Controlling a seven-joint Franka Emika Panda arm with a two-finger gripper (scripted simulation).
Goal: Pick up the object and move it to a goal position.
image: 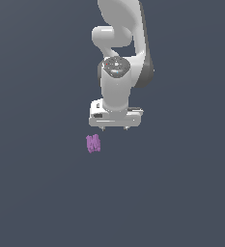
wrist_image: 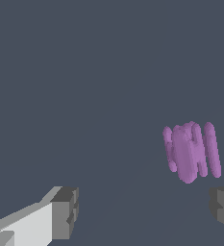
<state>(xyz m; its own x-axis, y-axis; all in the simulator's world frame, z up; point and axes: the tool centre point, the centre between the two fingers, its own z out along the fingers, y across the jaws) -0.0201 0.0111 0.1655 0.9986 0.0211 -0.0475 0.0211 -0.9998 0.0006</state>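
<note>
The object is a small purple-violet lumpy cluster of rounded lobes lying on the dark grey floor. It also shows in the wrist view. My gripper hangs from the white arm, pointing down, a little to the exterior view's right of the object and above it. Only the short fingertips show below the white hand. In the wrist view the two grey fingertips stand wide apart with nothing between them, so the gripper is open and empty. The object lies off to one side of the gap, near one fingertip.
The floor is a plain dark grey surface with no other objects in view. The white arm rises above the gripper to the frame's upper edge.
</note>
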